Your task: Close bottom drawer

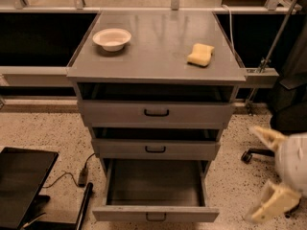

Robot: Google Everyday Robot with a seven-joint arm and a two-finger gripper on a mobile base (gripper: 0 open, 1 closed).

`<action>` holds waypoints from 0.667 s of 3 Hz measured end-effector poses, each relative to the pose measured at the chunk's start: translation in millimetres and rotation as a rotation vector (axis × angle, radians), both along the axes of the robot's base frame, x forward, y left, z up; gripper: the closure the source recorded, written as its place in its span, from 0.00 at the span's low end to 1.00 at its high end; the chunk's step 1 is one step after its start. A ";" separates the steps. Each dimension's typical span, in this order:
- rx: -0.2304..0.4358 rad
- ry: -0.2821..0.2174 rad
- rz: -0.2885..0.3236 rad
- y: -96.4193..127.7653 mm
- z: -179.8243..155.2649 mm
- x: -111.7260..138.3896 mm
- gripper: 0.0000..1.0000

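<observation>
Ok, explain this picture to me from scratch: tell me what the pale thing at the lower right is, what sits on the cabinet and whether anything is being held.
One camera looks down at a grey metal cabinet from the front; where it is mounted is not on record. The pale shape at the lower right is the robot's gripper, the two-fingered hand at the end of its single arm. Its fingers stand apart and hold nothing. It hangs to the right of the cabinet, touching no drawer. On top of the cabinet lie a white bowl and a yellow sponge. The bottom drawer is pulled far out; the job is to push it shut.
</observation>
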State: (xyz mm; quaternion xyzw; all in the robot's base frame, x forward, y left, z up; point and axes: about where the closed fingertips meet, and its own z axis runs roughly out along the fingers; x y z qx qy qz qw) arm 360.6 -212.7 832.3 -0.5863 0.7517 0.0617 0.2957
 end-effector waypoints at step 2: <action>0.124 0.152 -0.085 -21.0 -230.3 -59.0 0.00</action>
